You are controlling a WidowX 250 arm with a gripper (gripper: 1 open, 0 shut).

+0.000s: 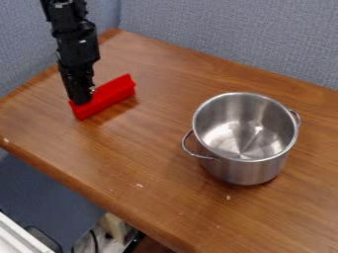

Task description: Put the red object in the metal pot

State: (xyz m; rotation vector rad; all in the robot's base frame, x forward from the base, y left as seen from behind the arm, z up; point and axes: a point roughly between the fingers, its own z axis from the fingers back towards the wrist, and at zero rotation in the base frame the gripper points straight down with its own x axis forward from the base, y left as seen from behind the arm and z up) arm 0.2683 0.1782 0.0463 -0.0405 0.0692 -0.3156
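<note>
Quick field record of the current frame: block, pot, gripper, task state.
red block: lying on the wooden table, near its left end
metal pot: upright on the table's right side, nothing visible inside
gripper: pointing down, shut on the red block at its left end
block vs pot: well apart
task state: block gripped, not lifted, not yet in pot

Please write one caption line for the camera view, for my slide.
Gripper pointing down, jaws shut on the red block, with the empty metal pot apart on the wooden table.
</note>
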